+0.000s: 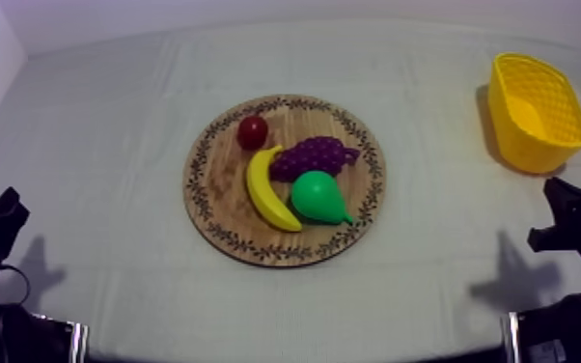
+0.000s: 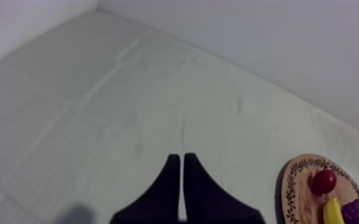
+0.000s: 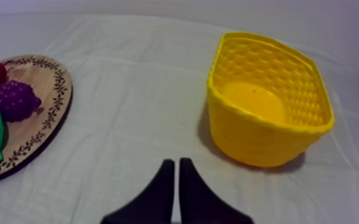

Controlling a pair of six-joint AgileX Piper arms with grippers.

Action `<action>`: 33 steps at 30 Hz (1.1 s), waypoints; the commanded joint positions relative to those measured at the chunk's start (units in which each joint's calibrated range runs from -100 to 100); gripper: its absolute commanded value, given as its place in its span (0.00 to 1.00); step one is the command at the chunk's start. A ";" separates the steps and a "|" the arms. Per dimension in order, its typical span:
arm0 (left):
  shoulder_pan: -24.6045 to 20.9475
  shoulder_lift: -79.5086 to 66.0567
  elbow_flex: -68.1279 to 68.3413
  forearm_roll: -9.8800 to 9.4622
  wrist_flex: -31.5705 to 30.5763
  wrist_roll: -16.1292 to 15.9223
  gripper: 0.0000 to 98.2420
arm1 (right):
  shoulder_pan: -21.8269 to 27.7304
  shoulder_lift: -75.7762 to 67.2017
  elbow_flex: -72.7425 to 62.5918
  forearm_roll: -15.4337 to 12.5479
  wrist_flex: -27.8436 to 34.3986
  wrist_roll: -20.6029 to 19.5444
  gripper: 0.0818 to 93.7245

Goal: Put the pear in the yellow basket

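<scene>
pear [image 1: 318, 197]: lies on its side on the wooden board [image 1: 219, 183], on the board's right half towards the near edge, thin stem end pointing at the right side of the table [image 1: 111, 145].
pear neighbours: banana [image 1: 267, 189] touches it on the left, and the bunch of grapes [image 1: 314, 154] is just behind it. The small red fruit [image 1: 252, 131] is at the board's far side, apart from the pear.
board: mid-table, flat on the cloth, all four fruits on it.
yellow basket [image 1: 507, 125]: far right of the table, upright, mouth up, well apart from the board.
right gripper [image 3: 174, 162]: fingers pressed together in a narrow wedge, well above bare cloth at the table's right side.
pear vs right gripper: well apart, no contact. In the right wrist view the pear sits at the board's near rim, with open cloth between it and the fingertips. The basket is closer to this gripper than the pear is.
left gripper [image 2: 179, 158]: fingers pressed together in the same narrow wedge, over bare cloth at the table's left side.
pear vs left gripper: well apart, with the banana and the board's left half between them. The left wrist view catches the board's edge with red fruit, banana tip and grapes.
</scene>
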 commanded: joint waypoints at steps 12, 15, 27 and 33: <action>-0.02 0.02 0.02 0.00 0.05 0.01 0.00 | 0.00 -0.01 0.00 0.00 0.00 0.01 0.00; -0.02 0.02 0.02 0.00 0.05 0.01 0.00 | 0.00 -0.01 0.00 0.00 0.00 0.01 0.00; -0.02 0.02 0.02 0.00 0.05 0.01 0.00 | -0.20 -0.01 0.00 0.00 0.00 -0.38 0.02; -0.02 0.02 0.02 0.00 0.05 0.01 0.00 | -0.30 -0.01 0.00 0.00 0.00 -1.15 0.01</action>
